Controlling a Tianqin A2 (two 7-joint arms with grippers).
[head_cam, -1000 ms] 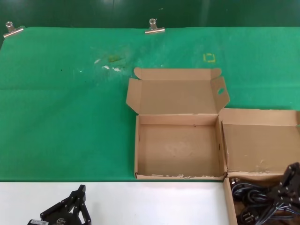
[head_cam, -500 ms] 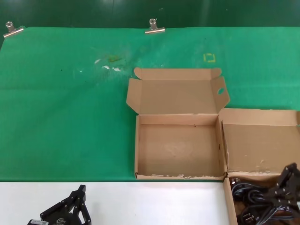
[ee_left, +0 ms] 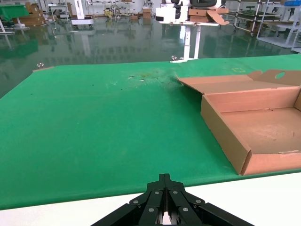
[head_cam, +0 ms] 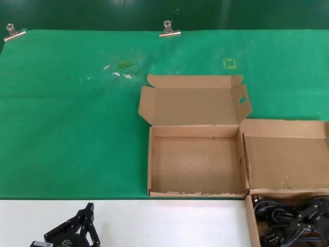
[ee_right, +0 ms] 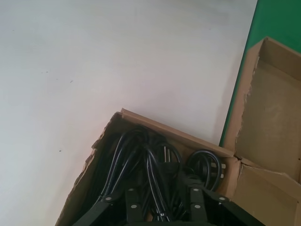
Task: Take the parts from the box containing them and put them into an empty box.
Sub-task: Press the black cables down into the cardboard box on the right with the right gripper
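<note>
Right gripper [ee_right: 162, 201] is down inside the box containing them [ee_right: 155, 123], fingers apart and straddling the cord pile, not clamped on anything as far as the right wrist view shows. In the head view it is black on black among the cords and hard to separate. Left gripper [ee_left: 164, 181] is parked low over the white table edge [head_cam: 164, 221], fingers together and idle.

Layout, big to small:
- Green mat [head_cam: 72, 139]: one, covering the far part of the table.
- Boxes: two, both open. The empty box [head_cam: 195, 131] sits centre on the mat; its holed ear flap is on the robot's right and nothing is inside. The source box sits hard against its right side at the near corner, with the plain lid panel [head_cam: 285, 159] laid back.
- The parts [ee_right: 141, 155]: all in the source box, tangled. I read at least two coils, one large loop and one smaller, with a plug's prongs showing. Exact count unclear.
- Binder clips: two on the mat's far edge, [head_cam: 169, 30] and [head_cam: 13, 32].

Step, my read: first pick, none transferred yet. Next: close on a single bundle, lift clear of the box wall, carry toward the robot's left and release over the empty box. Risk: overlapping loops, so a neighbouring cord may get dragged up too.
</note>
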